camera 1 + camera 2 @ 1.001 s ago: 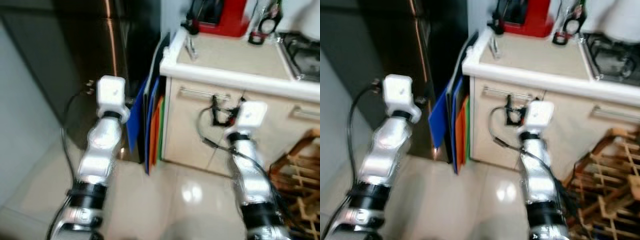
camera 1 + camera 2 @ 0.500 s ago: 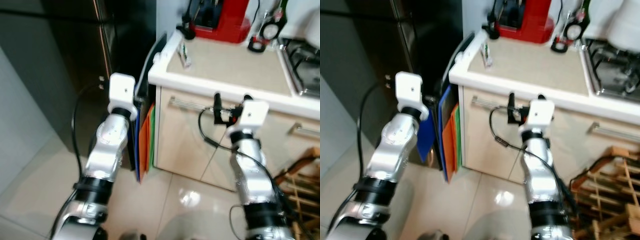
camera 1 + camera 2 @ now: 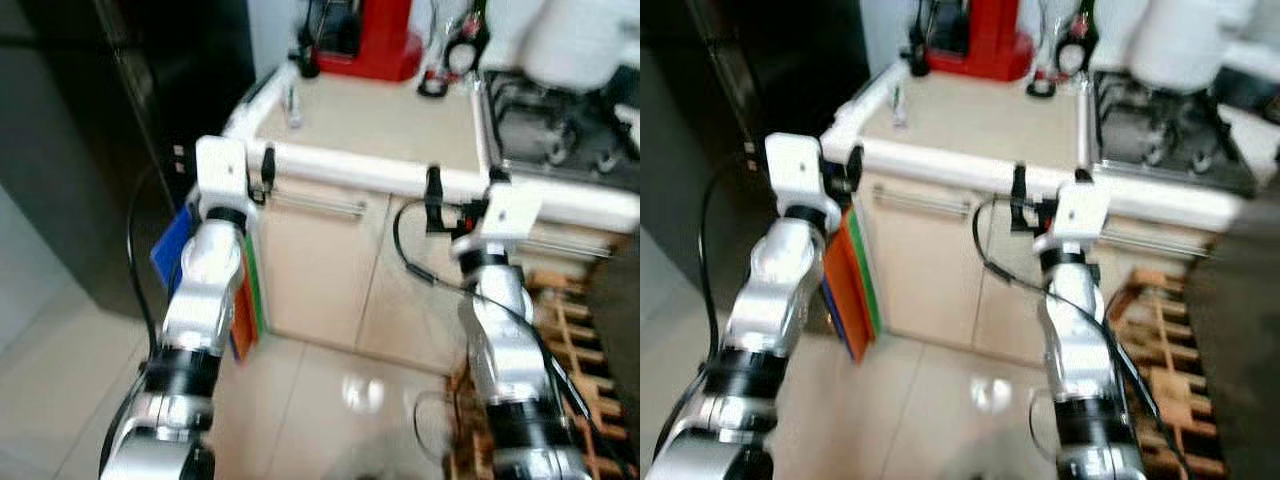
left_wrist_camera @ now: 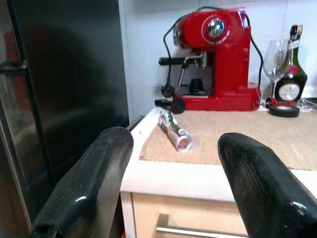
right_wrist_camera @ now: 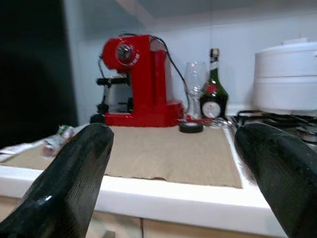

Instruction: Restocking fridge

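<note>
The black fridge (image 3: 120,90) stands shut at the left, and its dark door (image 4: 64,99) also fills one side of the left wrist view. My left gripper (image 4: 177,140) is open and empty at counter height, pointing at the counter's corner beside the fridge. My right gripper (image 5: 176,131) is open too, level with the white counter edge (image 3: 400,180), farther right. A small rolled tube (image 4: 174,131) lies on the beige countertop (image 3: 390,115) in front of the left gripper.
A red coffee machine (image 3: 365,35), a wine glass (image 4: 271,54), a green bottle (image 4: 292,74) and a black tape roll (image 4: 284,110) line the counter's back. A white pot (image 5: 287,74) sits on the stove (image 3: 560,110). Coloured boards (image 3: 245,300) lean beside the cabinet; a wooden rack (image 3: 580,330) stands on the floor at the right.
The whole view has swung right, from the fridge toward the counter. Both arms have moved across at nearly the same height.
</note>
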Tool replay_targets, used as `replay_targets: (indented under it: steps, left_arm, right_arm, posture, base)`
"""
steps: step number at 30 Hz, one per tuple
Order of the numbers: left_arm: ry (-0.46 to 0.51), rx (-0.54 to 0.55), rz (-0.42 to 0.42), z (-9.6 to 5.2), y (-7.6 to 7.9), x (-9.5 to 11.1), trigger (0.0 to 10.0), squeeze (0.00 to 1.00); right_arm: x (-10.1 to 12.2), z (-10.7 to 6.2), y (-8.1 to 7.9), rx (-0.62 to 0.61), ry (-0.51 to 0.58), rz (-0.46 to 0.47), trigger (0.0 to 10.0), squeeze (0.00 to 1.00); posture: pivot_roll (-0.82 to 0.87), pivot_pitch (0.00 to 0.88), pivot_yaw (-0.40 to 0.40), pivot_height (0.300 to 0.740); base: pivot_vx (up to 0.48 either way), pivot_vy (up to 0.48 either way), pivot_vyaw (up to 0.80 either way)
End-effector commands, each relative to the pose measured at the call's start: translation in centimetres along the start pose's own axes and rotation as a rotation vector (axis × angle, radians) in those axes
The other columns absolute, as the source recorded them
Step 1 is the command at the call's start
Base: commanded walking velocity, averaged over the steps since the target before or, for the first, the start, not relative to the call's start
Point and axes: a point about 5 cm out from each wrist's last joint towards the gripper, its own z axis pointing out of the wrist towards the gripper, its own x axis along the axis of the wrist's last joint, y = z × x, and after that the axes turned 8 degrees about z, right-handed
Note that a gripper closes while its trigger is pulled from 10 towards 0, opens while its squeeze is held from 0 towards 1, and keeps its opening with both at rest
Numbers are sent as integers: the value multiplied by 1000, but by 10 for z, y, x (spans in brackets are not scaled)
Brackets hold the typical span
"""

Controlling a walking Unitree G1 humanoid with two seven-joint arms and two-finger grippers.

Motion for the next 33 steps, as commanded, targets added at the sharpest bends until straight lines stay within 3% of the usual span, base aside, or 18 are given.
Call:
replay_targets:
  steps: [1, 10, 15, 29, 33]
  left_arm:
    - [7, 3, -12, -3, -3, -1, 10000, 0]
    - [-10, 3, 22, -2, -3, -3, 10000, 0]
    - [51, -65, 73, 4, 3, 10, 10000, 0]
    - [94, -130, 75, 12, 10, 23, 10000, 0]
    - [146, -146, 77, 14, 11, 34, 10000, 0]
  right_arm:
    - [-1, -1, 0, 6, -13, 9, 10000, 0]
    - [-5, -3, 2, 1, -29, 2, 10000, 0]
    - [-5, -1, 0, 5, -28, 1, 10000, 0]
    - [-9, -2, -2, 8, -41, 0, 10000, 0]
    - [-11, -3, -3, 9, -45, 3, 10000, 0]
  posture:
    - [-61, 0, 29, 740]
    - [-58, 0, 29, 740]
    - [-58, 0, 28, 740]
    - [-61, 0, 37, 740]
    - [-57, 0, 38, 740]
  base:
    - [382, 289, 0]
    - [397, 225, 0]
    - [480, 0, 0]
    - [480, 0, 0]
    - [480, 0, 0]
